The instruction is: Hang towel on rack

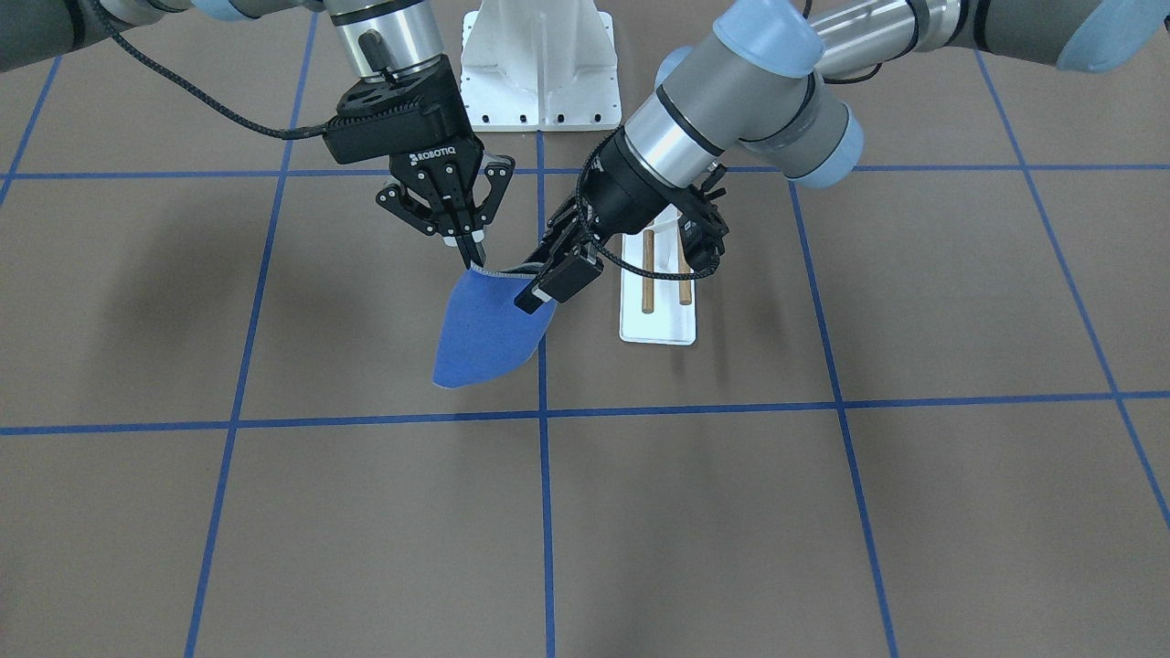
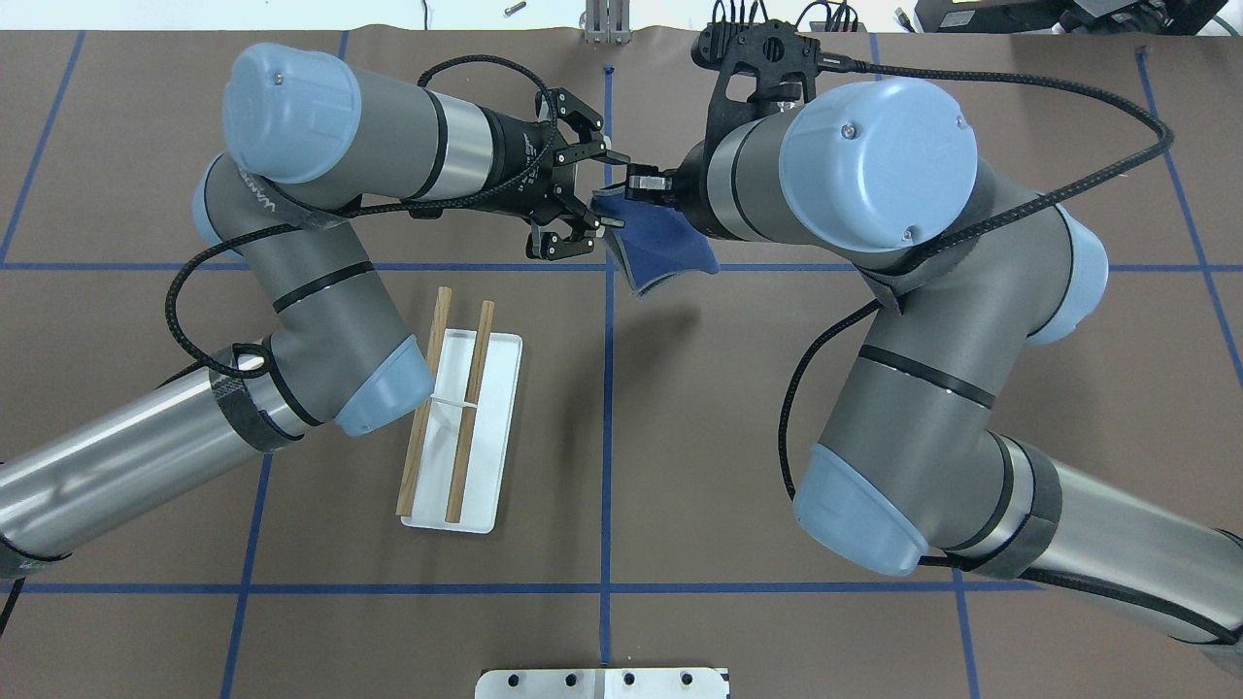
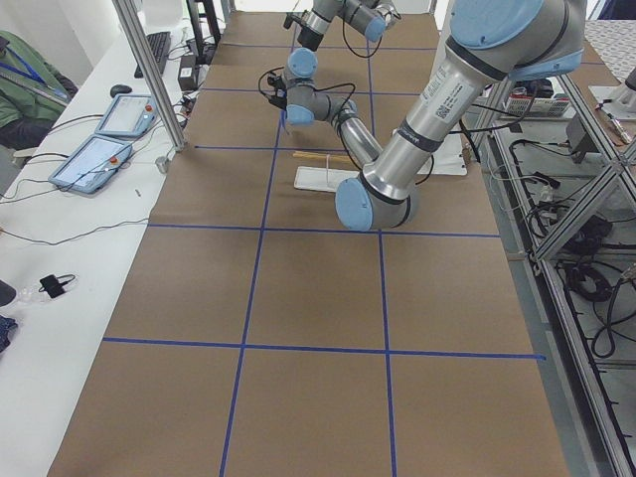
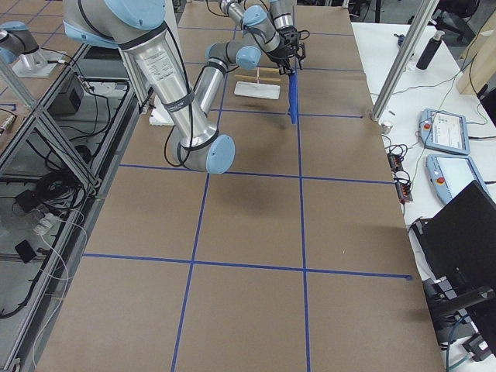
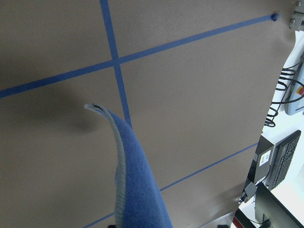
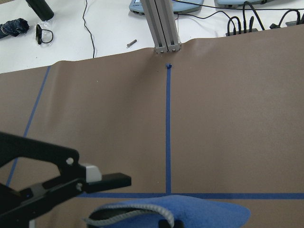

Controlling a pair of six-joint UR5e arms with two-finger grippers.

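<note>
Right hand (image 1: pixel 471 256) has its fingers pinched together on the towel's top corner, and the towel (image 1: pixel 484 334) hangs from it clear of the desk (image 1: pixel 731 512), its blue body sagging to a low point. My left hand (image 2: pixel 614 191) comes at the same top edge from the other side. From overhead its fingers look apart, one on each side of the grey stitched hem, and I see no firm clamp. The left wrist view shows the cloth edge-on, rising from the bottom of the frame. The two hands nearly meet tip to tip over the middle blue line. The rack (image 1: pixel 663 324) stands on its white base on my left side, both dowels (image 2: pixel 473 408) bare. The towel is near the rack, not touching it.
</note>
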